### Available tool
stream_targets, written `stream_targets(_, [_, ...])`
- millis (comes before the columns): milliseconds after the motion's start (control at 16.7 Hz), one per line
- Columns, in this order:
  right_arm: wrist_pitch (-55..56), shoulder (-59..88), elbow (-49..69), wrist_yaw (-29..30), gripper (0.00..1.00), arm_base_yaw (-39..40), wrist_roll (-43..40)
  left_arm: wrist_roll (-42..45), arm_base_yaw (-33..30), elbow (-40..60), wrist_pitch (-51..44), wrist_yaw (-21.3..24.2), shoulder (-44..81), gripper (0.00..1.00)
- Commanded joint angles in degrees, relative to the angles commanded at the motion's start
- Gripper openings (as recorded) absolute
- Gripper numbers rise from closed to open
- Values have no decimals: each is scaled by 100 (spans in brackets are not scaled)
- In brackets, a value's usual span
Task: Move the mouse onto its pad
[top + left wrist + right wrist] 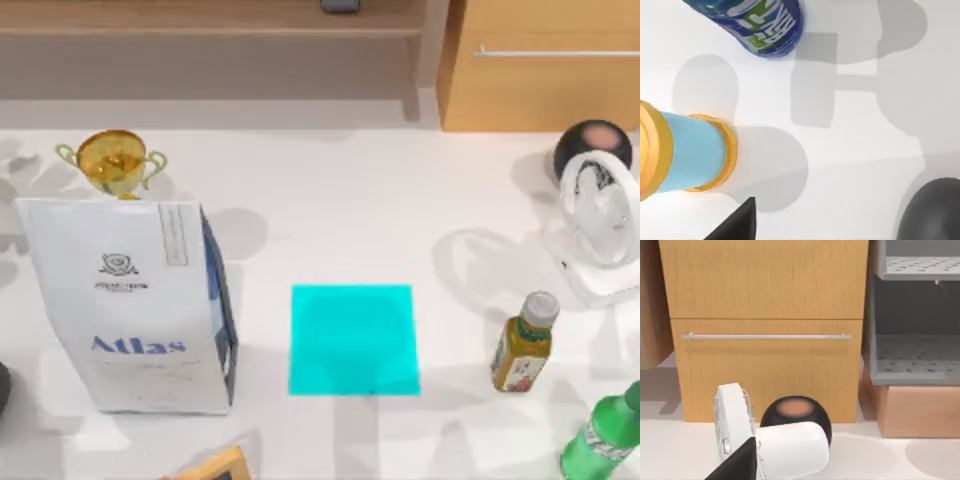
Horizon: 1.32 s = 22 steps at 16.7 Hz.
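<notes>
Okay, so starting at the far left of the surface [330, 210] - there's a dark rounded sliver [3, 386] right at the edge. The left wrist camera looks down on a dark grey rounded lump [930, 212] near a blue bottle [765, 22] and a cyan can with orange rims [687, 152]. My guess is that lump is the mouse, though I can't say for sure. Of the left gripper [737, 225] I only get a dark wedge, so I can't tell how the jaws stand.

Next over is a gold trophy [112, 160], and in front of it the white Atlas bag [130, 300], standing upright. It sits between that dark sliver and the pad [353, 340], so I'd expect the carry has to go over or around it.

The pad lies flat mid-surface with nothing on it - ready to receive, so the job looks barely started.

To the right are a yellow bottle [524, 345], a green bottle [600, 435], a white fan [600, 225] and a black ball speaker [593, 145]. The right gripper [737, 465] faces the fan and a wooden drawer [765, 375]. It looks parked, jaws again impossible to read.
</notes>
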Motion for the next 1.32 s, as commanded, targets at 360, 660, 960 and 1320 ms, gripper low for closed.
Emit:
stream_targets(360, [0, 0, 0, 0, 100, 0, 0, 391, -23, 893, -1771, 414, 1909, 100])
stream_targets(660, [0, 0, 0, 0, 100, 0, 0, 452, -42, 971, -2003, 511, 2084, 100])
stream_targets(960, [0, 0, 0, 0, 100, 0, 0, 461, -27, 816, -1773, 506, 2177, 100])
stream_targets(1320, [0, 0, 0, 0, 100, 0, 0, 495, -7, -44, -89, 505, 2945, 100])
